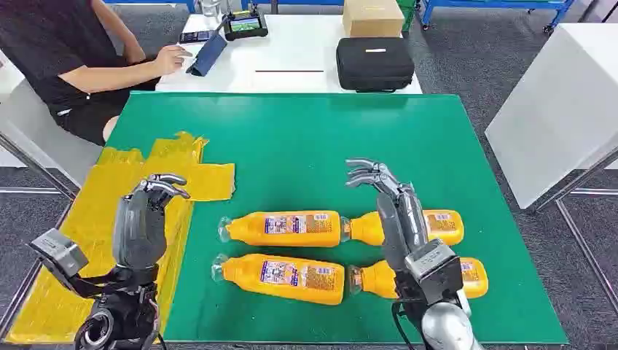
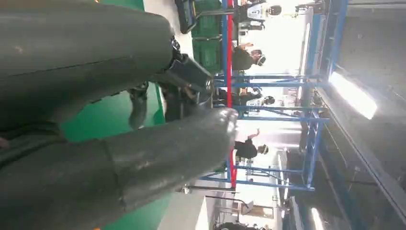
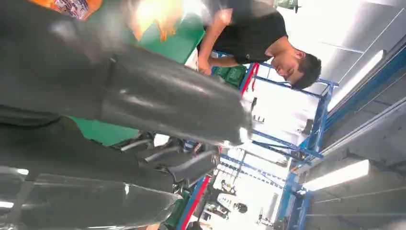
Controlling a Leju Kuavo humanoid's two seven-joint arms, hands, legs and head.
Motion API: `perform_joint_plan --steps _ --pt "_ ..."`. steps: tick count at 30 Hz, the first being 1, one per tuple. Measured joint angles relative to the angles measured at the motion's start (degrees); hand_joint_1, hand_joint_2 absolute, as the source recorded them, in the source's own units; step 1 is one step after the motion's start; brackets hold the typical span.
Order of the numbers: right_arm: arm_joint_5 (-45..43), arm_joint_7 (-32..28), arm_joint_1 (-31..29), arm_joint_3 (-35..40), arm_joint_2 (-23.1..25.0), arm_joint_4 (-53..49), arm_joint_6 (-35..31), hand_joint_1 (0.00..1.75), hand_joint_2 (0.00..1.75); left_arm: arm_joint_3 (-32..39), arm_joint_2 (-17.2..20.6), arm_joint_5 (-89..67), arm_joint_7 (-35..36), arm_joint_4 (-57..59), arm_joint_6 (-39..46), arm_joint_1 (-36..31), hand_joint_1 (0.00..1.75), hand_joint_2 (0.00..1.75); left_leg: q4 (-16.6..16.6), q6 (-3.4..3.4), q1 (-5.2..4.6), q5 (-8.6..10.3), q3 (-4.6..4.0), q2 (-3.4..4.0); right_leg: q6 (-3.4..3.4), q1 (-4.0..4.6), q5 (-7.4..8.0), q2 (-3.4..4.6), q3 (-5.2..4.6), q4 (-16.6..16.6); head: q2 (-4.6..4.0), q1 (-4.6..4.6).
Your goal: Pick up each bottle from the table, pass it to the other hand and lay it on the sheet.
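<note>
Several orange bottles lie on their sides on the green table (image 1: 306,138), in two rows. The left pair (image 1: 280,228) (image 1: 280,278) is in full sight. The right pair (image 1: 444,224) (image 1: 475,277) is partly hidden behind my right arm. My right hand (image 1: 382,193) is raised over the right pair, its fingers apart and holding nothing. The yellow sheet (image 1: 87,240) covers the table's left side. My left hand (image 1: 146,219) hovers upright above the sheet, empty, with its fingertips slightly curled. A bottle label (image 3: 72,5) shows beside my right hand (image 3: 143,105) in the right wrist view.
A person (image 1: 65,51) sits at the far left by a white table (image 1: 291,51). That table carries a black case (image 1: 374,63), a cardboard box (image 1: 372,16) and a tablet (image 1: 245,24). Another white table (image 1: 561,109) stands to the right.
</note>
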Motion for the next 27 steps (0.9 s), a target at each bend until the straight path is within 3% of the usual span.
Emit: perform_joint_plan --steps 8,9,10,11,12,13,21,26,27 --pt "0.0 0.0 0.0 0.0 0.0 0.0 0.0 1.75 0.0 0.0 0.0 0.0 -0.1 0.0 0.0 0.0 1.75 0.0 0.0 0.0 0.0 0.0 0.02 0.0 0.0 0.0 0.0 0.0 -0.01 0.0 0.0 0.0" --pt "-9.6 -13.0 5.7 -0.6 -4.7 -3.8 2.0 1.75 0.0 0.3 1.6 -2.3 -13.9 -2.8 -1.8 4.3 1.75 0.0 0.0 0.0 0.0 -0.06 -0.06 -0.13 -0.01 0.0 -0.07 -0.07 -0.04 0.0 0.0 0.02" --pt "-10.8 -15.0 8.9 -1.7 -7.6 -5.7 4.8 1.75 0.0 0.7 2.5 -2.9 -15.7 -4.6 -1.8 6.7 1.75 0.0 0.0 0.08 -0.02 -0.21 -0.19 -0.03 0.0 -0.01 -0.08 -0.01 -0.14 0.0 0.0 -0.02" --pt "-10.7 -15.0 9.4 -1.7 -7.9 -6.2 5.6 1.19 0.0 0.9 2.6 -3.5 -15.8 -5.2 -1.7 7.4 1.75 0.0 0.0 0.08 -0.02 -0.21 -0.19 0.03 0.0 -0.01 -0.08 -0.01 -0.14 -0.1 0.0 -0.02" --pt "-10.7 -15.0 9.4 -1.7 -8.0 -6.2 5.9 0.0 0.0 0.9 2.6 -3.7 -15.7 -5.4 -1.7 7.6 0.28 0.0 0.0 0.08 -0.02 -0.21 -0.19 0.03 0.0 -0.01 -0.08 -0.02 -0.13 -0.1 0.0 0.0" --pt "-11.0 -15.0 9.5 -1.7 -8.0 -6.3 6.2 0.0 0.0 0.9 2.6 -4.1 -15.4 -5.7 -1.7 7.9 0.0 0.0 0.0 0.09 -0.02 -0.19 -0.18 0.01 0.0 0.0 -0.07 -0.02 -0.12 -0.1 0.0 0.0" --pt "-10.6 -15.2 11.8 -2.4 -8.6 -7.7 5.4 0.0 0.0 1.0 2.8 -3.4 -10.7 -6.3 -4.7 10.2 0.0 0.0 0.0 0.09 -0.01 -0.14 -0.07 0.02 0.0 0.01 -0.05 -0.03 -0.1 -0.1 0.0 0.0" --pt "-4.9 -11.0 14.6 -3.8 -9.2 -9.2 5.4 0.0 0.0 0.9 3.0 -1.5 -4.1 -6.3 -4.9 10.8 0.0 0.0 0.0 0.09 -0.01 -0.15 -0.09 0.01 0.0 0.0 -0.06 -0.03 -0.11 -0.1 0.0 0.0" --pt "-4.3 -10.7 15.4 -4.2 -9.4 -9.6 5.4 0.0 1.75 0.9 3.0 -1.3 -3.3 -6.2 -4.7 11.0 0.0 0.0 0.0 0.1 -0.01 -0.15 -0.12 0.01 0.0 0.01 -0.06 -0.03 -0.12 -0.1 0.0 0.0"
